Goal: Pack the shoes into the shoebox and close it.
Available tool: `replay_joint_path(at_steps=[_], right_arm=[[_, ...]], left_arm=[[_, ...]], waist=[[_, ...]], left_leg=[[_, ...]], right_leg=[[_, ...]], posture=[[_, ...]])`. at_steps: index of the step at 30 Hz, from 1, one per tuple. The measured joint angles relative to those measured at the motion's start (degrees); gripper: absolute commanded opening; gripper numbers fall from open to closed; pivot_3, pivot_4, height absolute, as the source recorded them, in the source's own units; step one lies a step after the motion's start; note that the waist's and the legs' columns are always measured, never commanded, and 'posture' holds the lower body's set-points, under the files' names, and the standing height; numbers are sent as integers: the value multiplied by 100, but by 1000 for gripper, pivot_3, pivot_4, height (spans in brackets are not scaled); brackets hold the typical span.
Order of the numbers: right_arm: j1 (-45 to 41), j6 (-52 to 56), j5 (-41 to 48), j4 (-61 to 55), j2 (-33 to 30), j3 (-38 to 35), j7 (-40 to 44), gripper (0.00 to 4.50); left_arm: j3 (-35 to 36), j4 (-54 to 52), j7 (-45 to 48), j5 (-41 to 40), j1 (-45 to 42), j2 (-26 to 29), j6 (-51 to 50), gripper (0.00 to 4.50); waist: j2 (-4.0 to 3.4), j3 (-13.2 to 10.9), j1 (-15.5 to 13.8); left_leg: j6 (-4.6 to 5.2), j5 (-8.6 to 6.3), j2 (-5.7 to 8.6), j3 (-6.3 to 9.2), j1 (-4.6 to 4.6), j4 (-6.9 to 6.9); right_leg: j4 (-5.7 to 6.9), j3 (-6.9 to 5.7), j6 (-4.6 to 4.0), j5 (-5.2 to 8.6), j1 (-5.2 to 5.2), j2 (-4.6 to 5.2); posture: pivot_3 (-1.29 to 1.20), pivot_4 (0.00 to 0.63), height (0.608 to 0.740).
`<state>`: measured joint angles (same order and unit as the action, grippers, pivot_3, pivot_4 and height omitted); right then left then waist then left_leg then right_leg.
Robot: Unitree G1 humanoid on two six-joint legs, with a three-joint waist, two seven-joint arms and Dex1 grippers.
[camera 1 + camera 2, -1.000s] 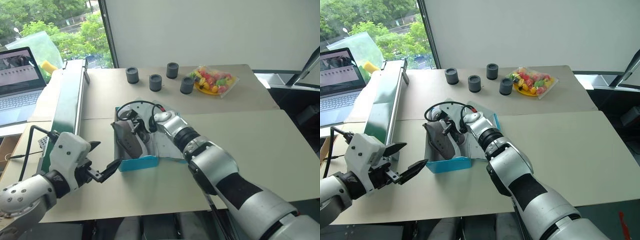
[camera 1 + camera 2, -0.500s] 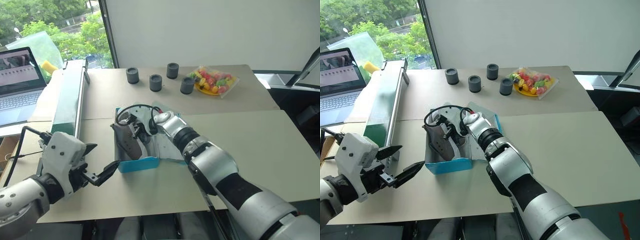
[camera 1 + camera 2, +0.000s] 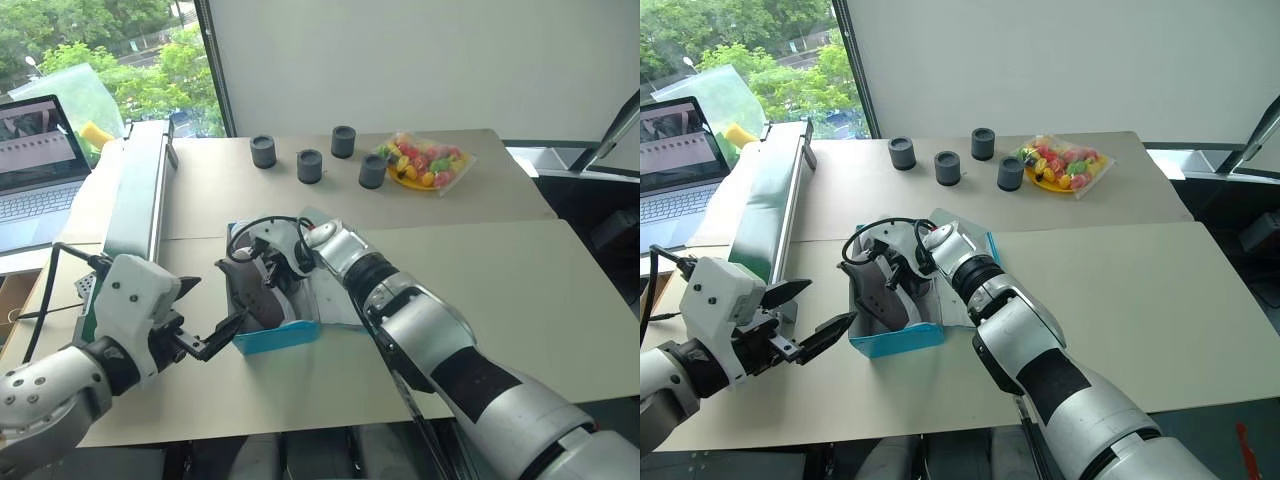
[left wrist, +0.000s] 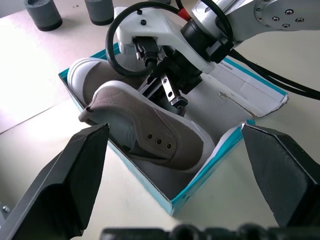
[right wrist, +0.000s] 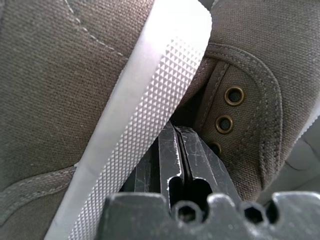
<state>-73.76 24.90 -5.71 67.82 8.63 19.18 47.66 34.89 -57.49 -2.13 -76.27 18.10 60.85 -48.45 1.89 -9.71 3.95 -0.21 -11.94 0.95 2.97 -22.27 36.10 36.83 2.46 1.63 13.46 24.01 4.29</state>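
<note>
My right gripper (image 4: 172, 97) has its two black fingers (image 5: 180, 160) pressed tight together, no gap between them, tips wedged between the two shoes inside the shoebox (image 3: 285, 335). I cannot tell whether any fabric is actually pinched; the fingers lie against the eyelet side of the lower shoe (image 4: 150, 132), beside the upper shoe's ribbed pale sole. Since a second ago this wrist has swung over toward the left and drawn back a little toward me, and the upper shoe has tipped with it: it now lies slanted across the box, toe toward the front wall, heel raised over the lower shoe (image 4: 87, 75), whose white toe cap sits at the far left corner of the box.

My left gripper (image 3: 808, 317) stands wide open, holding nothing, hovering just off the box's front left corner with its fingers pointed at it; it has barely shifted. The box itself seems to have slid slightly nearer the front edge of the tabletop (image 3: 520, 290). Its lid (image 3: 975, 250) is open, folded out flat on the right side under my right forearm.

Beyond, four dark grey cylinders (image 3: 310, 166) and a bag of coloured toy fruit (image 3: 425, 162) sit along the far edge; the conveyor (image 3: 135, 200) runs down the left edge, with a laptop (image 3: 38, 165) beside it.
</note>
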Motion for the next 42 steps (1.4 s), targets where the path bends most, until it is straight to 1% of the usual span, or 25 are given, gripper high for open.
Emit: replay_joint_path(at_steps=[5, 8, 9, 12, 16, 23, 26, 28, 31, 34, 38, 42], right_arm=[[336, 574, 175, -830, -58, -109, 3, 47], [475, 978, 373, -1307, -95, -267, -45, 47], [544, 1219, 508, -1555, -111, -432, -76, 47], [580, 1556, 698, -1806, -138, -568, -183, 47], [583, 1658, 732, -2118, -221, -784, -412, 47], [440, 1874, 1080, -2465, -272, -1290, -774, 47], [485, 2340, 1392, -2967, -208, -1333, -658, 47], [609, 2758, 1619, -3697, -199, -1168, -445, 47], [838, 3075, 1765, -4424, -195, -740, -307, 47], [1090, 3091, 1738, -4611, -214, -181, -267, 47], [1214, 2539, 1490, -4099, -229, 313, -282, 47], [1135, 1462, 1227, -2880, -212, 404, -337, 47]], left_arm=[[-153, 116, 130, 224, -183, -5, 0, 4500], [-247, 132, 210, 320, -266, -7, -1, 4500], [-291, 173, 258, 387, -333, -10, -1, 4500], [-399, 230, 327, 468, -466, -10, -1, 4500], [-567, 333, 421, 563, -683, -11, -2, 4500], [-661, 423, 555, 661, -857, -11, -29, 4500], [-662, 427, 572, 665, -870, -12, -41, 4500], [-662, 431, 585, 666, -869, -13, -48, 4500], [-661, 431, 599, 665, -862, -16, -53, 4500], [-659, 425, 580, 656, -822, -42, -54, 4500], [-634, 394, 508, 632, -758, -61, -56, 4500], [-477, 301, 433, 531, -608, -70, -56, 4500]], waist=[[5, 3, 8], [5, 3, 2], [4, 1, -3], [3, -1, -2], [3, -2, -5], [4, -2, -2], [4, -3, -4], [4, -3, -5], [4, -3, -13], [4, -3, -15], [4, -3, -15], [5, -3, -14]], left_leg=[[0, 0, -2, 1, -1, -4], [0, 0, -2, 1, -4, -4], [0, 0, -1, 1, -8, -3], [-1, 1, -1, 0, -14, -3], [-2, 1, 0, -1, -19, -3], [-1, 1, -1, -1, -21, -2], [-1, 1, -1, 0, -26, -2], [-1, 1, -1, 3, -29, -2], [-1, 1, -1, 3, -28, 1], [-1, 1, 0, 1, -24, 7], [-2, 1, 0, -2, -25, 9], [-2, 1, 1, -2, -25, 6]], right_leg=[[3, 0, -2, 1, 4, -2], [5, 0, -2, 1, 8, -2], [6, 0, -2, 1, 12, -1], [7, 0, -2, 1, 18, -1], [7, 0, -2, 1, 23, -1], [7, 0, -2, 1, 23, -1], [7, -1, -2, 1, 27, -1], [6, -1, -2, 1, 29, 0], [9, -3, -2, 1, 27, 1], [12, -3, -2, 1, 23, 1], [13, -4, -2, 1, 24, 0], [8, -3, -2, 1, 23, 2]], posture=[[0, 150, 740], [0, 150, 740], [0, 150, 740], [0, 150, 740], [0, 150, 740], [0, 150, 740], [0, 150, 740], [0, 150, 740], [0, 150, 740], [0, 150, 740], [0, 150, 740], [0, 150, 740]])
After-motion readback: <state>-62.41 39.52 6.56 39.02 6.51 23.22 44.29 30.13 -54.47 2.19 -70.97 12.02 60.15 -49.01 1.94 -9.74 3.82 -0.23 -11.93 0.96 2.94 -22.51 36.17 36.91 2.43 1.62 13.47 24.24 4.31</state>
